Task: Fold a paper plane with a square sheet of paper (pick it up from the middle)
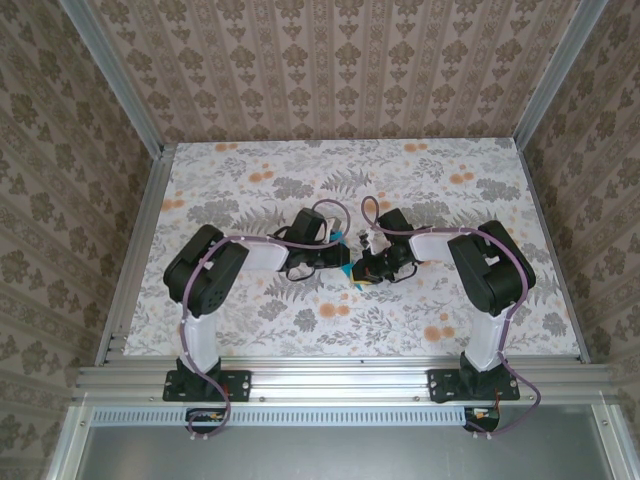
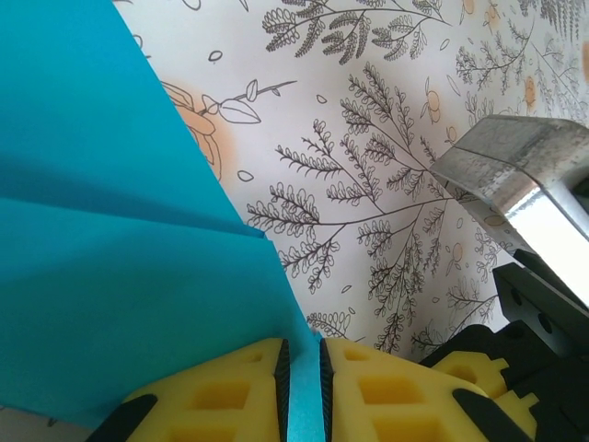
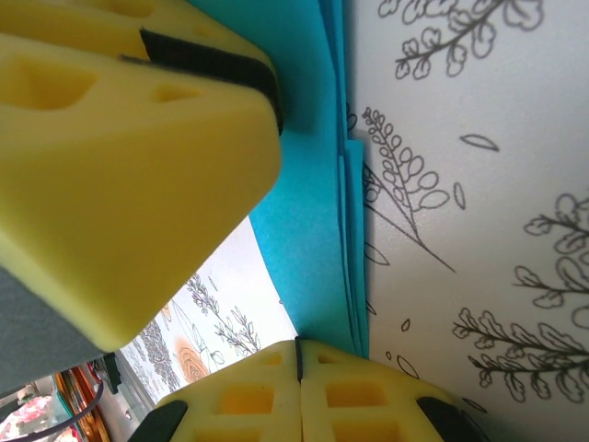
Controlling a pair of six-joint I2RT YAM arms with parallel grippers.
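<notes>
At 6 o'clock in each wrist view, the left gripper (image 2: 302, 373) is still slightly open over the sheet of paper (image 2: 120, 258) and the right gripper clamps narrowly on it. The sheet spreads toward 11 o'clock in stacked layers over the floral table (image 2: 386, 166). Several folds look done, but the plane's wings seem unfinished.

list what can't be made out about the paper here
left wrist: teal paper cut off by left and top edges; left gripper hides part of its edge
right wrist: big yellow finger blocks paper's left side; right gripper hides its lower end
top view: paper too small between both grippers; fold unreadable
</notes>
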